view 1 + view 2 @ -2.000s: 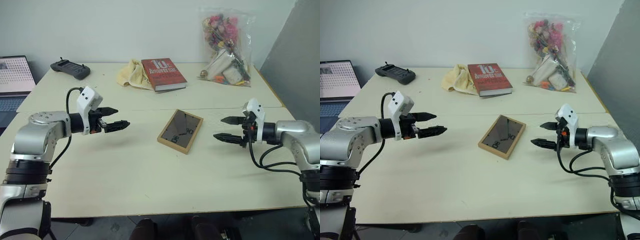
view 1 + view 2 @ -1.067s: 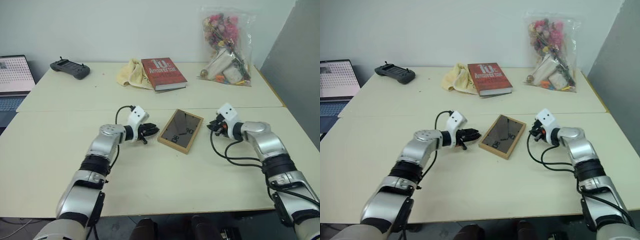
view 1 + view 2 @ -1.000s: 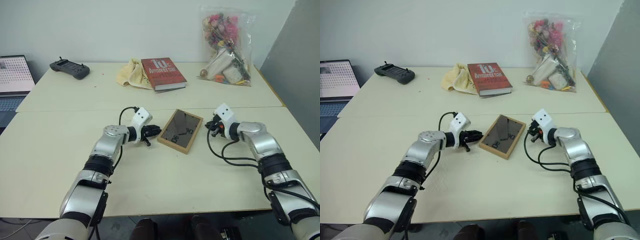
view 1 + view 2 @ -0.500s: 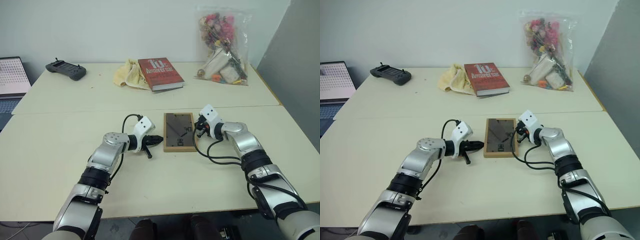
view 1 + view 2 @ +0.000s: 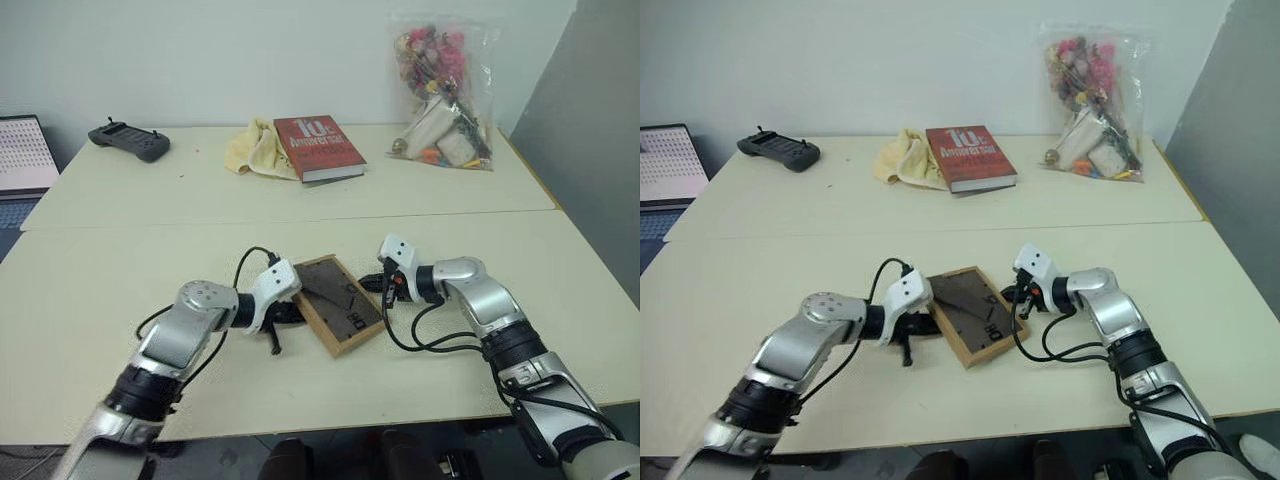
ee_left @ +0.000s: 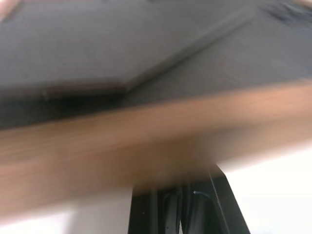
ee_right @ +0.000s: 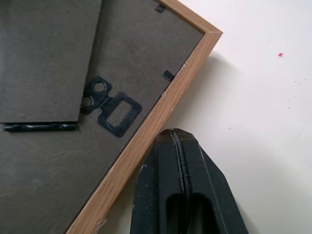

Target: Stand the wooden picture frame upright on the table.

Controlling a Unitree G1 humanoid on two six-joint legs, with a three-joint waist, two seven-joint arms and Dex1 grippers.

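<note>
While both grippers, left [image 5: 283, 318] and right [image 5: 372, 284], are closed on nothing, the frame [image 5: 336, 303] sits lower centre on the table [image 5: 430, 380], apparently tilted, between their tips.

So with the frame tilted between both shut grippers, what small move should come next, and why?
Probably tip the frame up: it lies tilted, its left edge raised, back panel and stand facing up. The shut left gripper and right gripper sit against opposite edges, so pressing inward and raising the left edge further seems the likely next step.
</note>
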